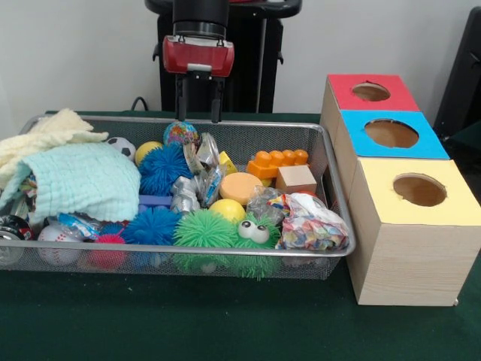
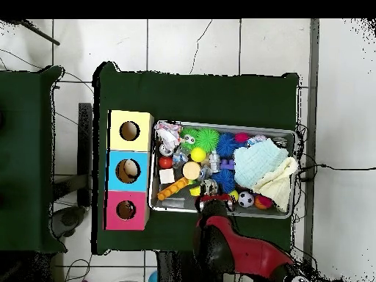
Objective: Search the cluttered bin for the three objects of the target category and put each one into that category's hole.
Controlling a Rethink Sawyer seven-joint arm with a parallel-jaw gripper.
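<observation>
Here, silver foil wrappers in bin [image 1: 331, 169], pincer [image 1: 199, 111] open above.

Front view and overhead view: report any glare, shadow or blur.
Front view: even light, crinkled silver foil wrappers glint, wire mesh bin casts soft shadow on green cloth. Overhead view: red and black gripper looks smeared, small toys indistinct.

The table [image 1: 188, 323] is covered with a dark green cloth. A wire mesh bin [image 1: 331, 162] rests directly on it. A row of three wooden boxes [image 1: 409, 256], topped red, blue and yellow, stands just beside the bin.
</observation>
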